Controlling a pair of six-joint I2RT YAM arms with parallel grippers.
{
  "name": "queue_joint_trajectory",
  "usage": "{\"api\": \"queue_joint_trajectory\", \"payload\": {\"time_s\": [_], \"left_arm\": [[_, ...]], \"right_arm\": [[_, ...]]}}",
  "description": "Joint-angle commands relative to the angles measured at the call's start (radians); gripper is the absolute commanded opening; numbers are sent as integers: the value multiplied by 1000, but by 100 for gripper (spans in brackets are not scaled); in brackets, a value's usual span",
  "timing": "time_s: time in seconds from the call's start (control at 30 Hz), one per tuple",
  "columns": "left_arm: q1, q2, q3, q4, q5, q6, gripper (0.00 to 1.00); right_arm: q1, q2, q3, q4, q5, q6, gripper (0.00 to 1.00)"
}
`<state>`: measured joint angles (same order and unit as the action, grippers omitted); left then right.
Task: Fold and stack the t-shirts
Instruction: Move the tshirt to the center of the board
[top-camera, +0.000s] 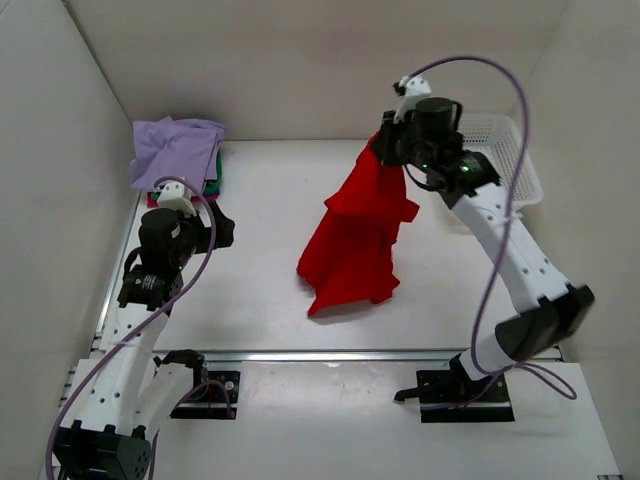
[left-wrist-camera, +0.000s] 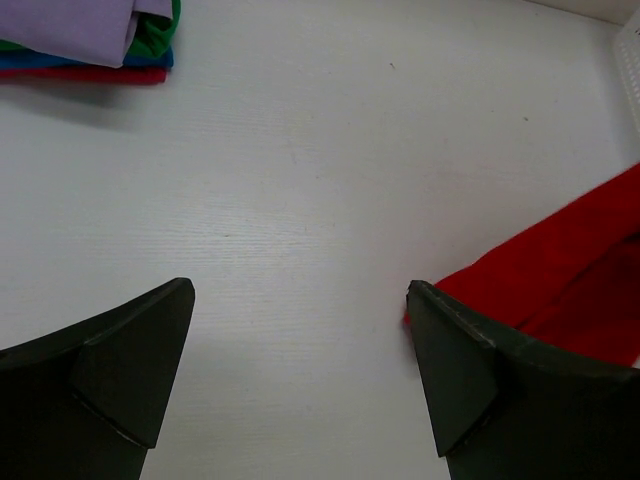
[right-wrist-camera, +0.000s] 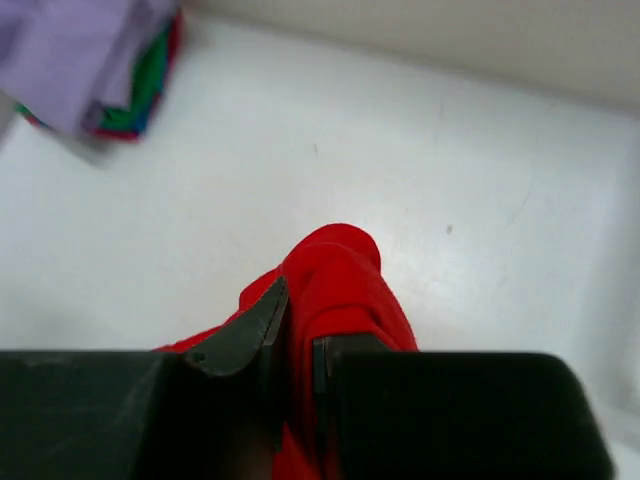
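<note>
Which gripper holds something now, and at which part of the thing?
The right gripper is shut on the bright red cloth t-shirt, pinching a bunched fold at its top; the left gripper is open and empty.

Nothing can be read: no letters, numbers, brand marks or signs show on the red t-shirt (top-camera: 355, 240), on the folded t-shirts (top-camera: 175, 150) at ten o'clock, or on the white basket (top-camera: 517, 152) at two o'clock

Red t-shirt (top-camera: 355, 240) soft matt cloth; table (top-camera: 270, 200) smooth.
</note>
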<state>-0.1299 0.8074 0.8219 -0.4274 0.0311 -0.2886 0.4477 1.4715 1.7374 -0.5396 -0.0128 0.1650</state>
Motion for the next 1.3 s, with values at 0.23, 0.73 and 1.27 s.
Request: {"api": "queue_joint_trajectory", "payload": {"time_s": [0.23, 0.73, 1.27], "left_arm": [[-115, 62, -107, 12, 185, 92, 99], [-629, 440, -247, 242, 199, -227, 98], [-795, 769, -61, 231, 67, -405, 91]], "right_arm": [[-13, 343, 151, -152, 97, -27, 78], [-236, -20, -492, 32, -62, 67, 70], [-288, -4, -595, 75, -53, 83, 70]]}}
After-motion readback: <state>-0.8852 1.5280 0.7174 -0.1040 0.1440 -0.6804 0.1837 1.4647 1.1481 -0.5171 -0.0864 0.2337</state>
